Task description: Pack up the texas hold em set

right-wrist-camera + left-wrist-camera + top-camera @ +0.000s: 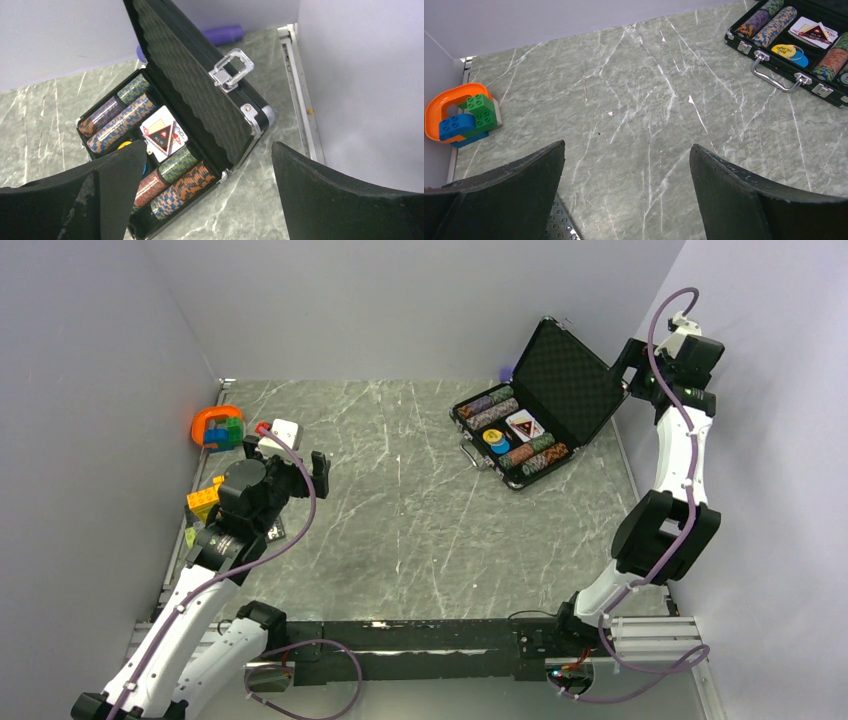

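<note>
The black briefcase [478, 458] lies open at the back right, its foam-lined lid [568, 380] standing up. In it lie several rows of poker chips [538, 452], a card deck [525, 425], and a yellow disc [493, 436] on a blue disc [497, 448]. My right gripper [628, 375] is open and empty, hovering just behind and to the right of the lid. In the right wrist view the lid [195, 85], its silver latch [232, 70], the deck [162, 132] and chips [185, 187] lie below my right gripper [209, 147]. My left gripper [292, 462] is open and empty at the left, far from the case [784, 50].
An orange ring with coloured toy blocks [217, 427] sits at the far left wall, also in the left wrist view [459, 115]. A yellow block [203, 500] lies near the left arm. A purple stick [222, 35] lies behind the case. Walls close off three sides.
</note>
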`<state>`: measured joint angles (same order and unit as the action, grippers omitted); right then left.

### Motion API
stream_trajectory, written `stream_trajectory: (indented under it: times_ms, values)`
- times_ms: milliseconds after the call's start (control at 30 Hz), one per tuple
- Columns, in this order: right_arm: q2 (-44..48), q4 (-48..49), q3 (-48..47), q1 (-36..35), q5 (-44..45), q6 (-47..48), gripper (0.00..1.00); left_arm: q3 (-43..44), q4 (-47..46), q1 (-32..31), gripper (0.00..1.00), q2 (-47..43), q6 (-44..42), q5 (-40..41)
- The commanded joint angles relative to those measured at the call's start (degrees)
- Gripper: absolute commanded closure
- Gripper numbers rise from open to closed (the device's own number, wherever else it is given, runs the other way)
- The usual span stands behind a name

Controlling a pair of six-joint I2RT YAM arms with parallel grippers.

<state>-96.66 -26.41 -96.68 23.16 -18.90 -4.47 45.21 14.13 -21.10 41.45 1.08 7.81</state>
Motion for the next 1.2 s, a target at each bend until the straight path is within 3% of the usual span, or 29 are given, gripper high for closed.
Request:
stream_trajectory:
  times_ms: [0,400,700,1167]
  values:
    - [-3.0,5.4,-2.5,1.0,-7.2,2.9,0.01,0.2,-2.3,-0.3,0.02,-0.4,-0.3,-0.1]
    - [-8.2,6.4,-4.2,1.5,-8.0,5.6,0.01,0.3,-2.2,-0.3,0.02,-0.1,-0.4,-0.1]
    - [-13.0,3.7,-8.6,1.5,-16.6,7.3,0.01,0.2,-2.2,-0.3,0.02,-0.1,-0.4,0.3]
    - [-9.1,4.7,-4.4,0.4,-23.2,6.8,0.01,0.4,-2.1,-0.2,0.02,-0.2,-0.3,-0.3]
